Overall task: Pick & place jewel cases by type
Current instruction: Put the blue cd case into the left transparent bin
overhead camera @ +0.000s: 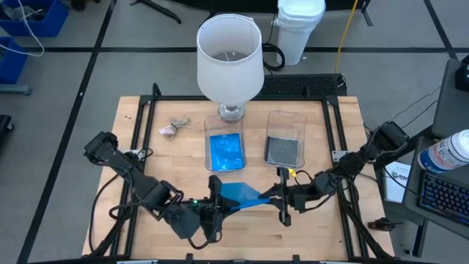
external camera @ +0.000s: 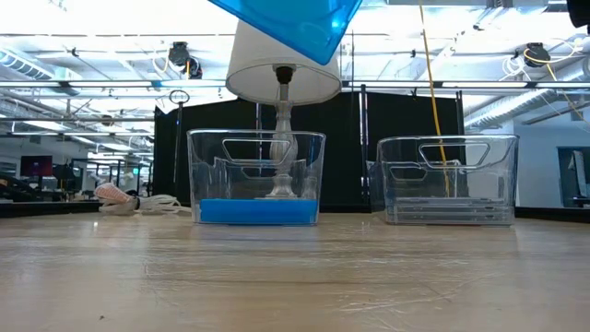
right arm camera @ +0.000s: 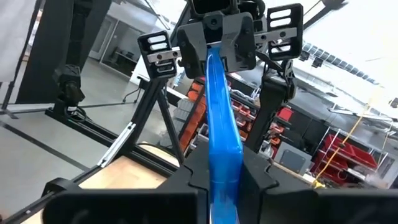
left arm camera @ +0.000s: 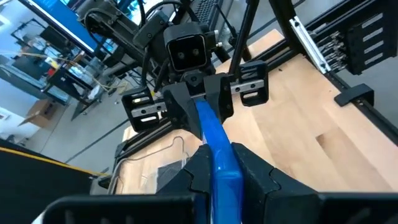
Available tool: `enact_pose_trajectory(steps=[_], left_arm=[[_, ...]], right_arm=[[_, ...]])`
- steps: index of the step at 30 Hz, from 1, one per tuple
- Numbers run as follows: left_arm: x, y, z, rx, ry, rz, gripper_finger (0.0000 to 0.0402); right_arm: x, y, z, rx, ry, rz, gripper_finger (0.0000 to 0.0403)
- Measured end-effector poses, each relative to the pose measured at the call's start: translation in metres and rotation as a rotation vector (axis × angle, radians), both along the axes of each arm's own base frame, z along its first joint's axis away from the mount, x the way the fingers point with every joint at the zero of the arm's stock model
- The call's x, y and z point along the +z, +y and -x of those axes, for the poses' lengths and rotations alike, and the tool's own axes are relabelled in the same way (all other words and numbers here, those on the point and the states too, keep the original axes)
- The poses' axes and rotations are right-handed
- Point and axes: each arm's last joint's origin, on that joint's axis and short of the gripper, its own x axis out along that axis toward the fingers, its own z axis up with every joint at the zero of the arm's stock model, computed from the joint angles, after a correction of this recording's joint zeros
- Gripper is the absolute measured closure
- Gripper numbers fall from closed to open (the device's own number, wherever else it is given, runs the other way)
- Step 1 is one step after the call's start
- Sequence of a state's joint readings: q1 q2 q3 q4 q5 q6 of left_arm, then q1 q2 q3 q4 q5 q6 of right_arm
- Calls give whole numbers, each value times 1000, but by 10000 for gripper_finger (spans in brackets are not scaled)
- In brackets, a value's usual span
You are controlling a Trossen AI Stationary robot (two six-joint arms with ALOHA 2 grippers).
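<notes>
Both grippers, left (overhead camera: 215,192) and right (overhead camera: 281,194), clench fingers on one blue case (overhead camera: 240,195) above the bench (overhead camera: 132,139), apparently handing over.

Case (overhead camera: 239,194) between both hands, before two tubs; lamp (overhead camera: 229,59) behind left tub (overhead camera: 225,141).

Bare wooden tabletop (overhead camera: 146,147) around my arms, free to cross. Ahead, two clear plastic tubs (overhead camera: 225,141) (overhead camera: 284,139) stand side by side. White-shaded table lamp (overhead camera: 229,60) overhangs the left tub's far end.
</notes>
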State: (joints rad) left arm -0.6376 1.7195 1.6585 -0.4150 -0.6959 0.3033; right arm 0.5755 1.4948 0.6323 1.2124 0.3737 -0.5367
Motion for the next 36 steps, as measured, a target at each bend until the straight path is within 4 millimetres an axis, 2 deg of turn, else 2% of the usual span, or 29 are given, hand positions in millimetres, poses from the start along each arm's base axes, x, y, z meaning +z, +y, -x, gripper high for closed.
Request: enact_pose_trajectory(steps=[3,7,12,16,19,22,28,31,36], left_arm=[[-1,1,0,-4,10,1,337],[-4,-5,7,-18,41,-43,267],[5,-19,37,-69,62,-78,195],[-6,-28,62,-86,194,-26,174],[-31,-36,73,-85,278,6,179],[-70,-42,80,-125,336,-26,200],[-141,-46,92,-221,298,-67,260],[-162,-44,96,-241,256,-46,290],[-187,-38,107,-255,227,-1,337]], right_arm=[[-1,-1,0,-42,19,-17,372],[-2,-4,1,-82,93,-19,375],[2,-9,8,-82,191,-44,375],[4,-12,13,-70,251,-66,375],[3,-12,14,-69,282,-85,370],[3,-12,14,-62,279,-94,368],[9,-10,15,22,226,-120,375],[18,-12,11,-8,212,-193,375],[36,-22,-10,-129,352,-304,375]])
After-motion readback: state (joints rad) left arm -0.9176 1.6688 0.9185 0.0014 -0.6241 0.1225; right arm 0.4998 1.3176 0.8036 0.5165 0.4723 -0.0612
